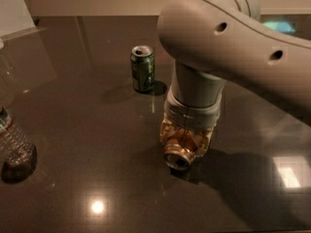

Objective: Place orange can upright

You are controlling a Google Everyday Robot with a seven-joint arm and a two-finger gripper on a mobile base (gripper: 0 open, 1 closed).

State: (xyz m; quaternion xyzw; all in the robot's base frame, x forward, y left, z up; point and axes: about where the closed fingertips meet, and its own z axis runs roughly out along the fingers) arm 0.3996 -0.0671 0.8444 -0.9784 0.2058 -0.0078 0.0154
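Observation:
The orange can (179,153) lies on its side on the dark table (87,144), its round end facing the camera. My gripper (185,139) points straight down over it from the big grey arm (228,42). Its tan fingers (203,139) are closing in on both sides of the can, not yet shut on it. The can's body is mostly hidden under the gripper.
A green can (143,68) stands upright behind and to the left of the gripper. A clear plastic water bottle (13,139) stands at the left edge. A pale wall runs along the table's far edge.

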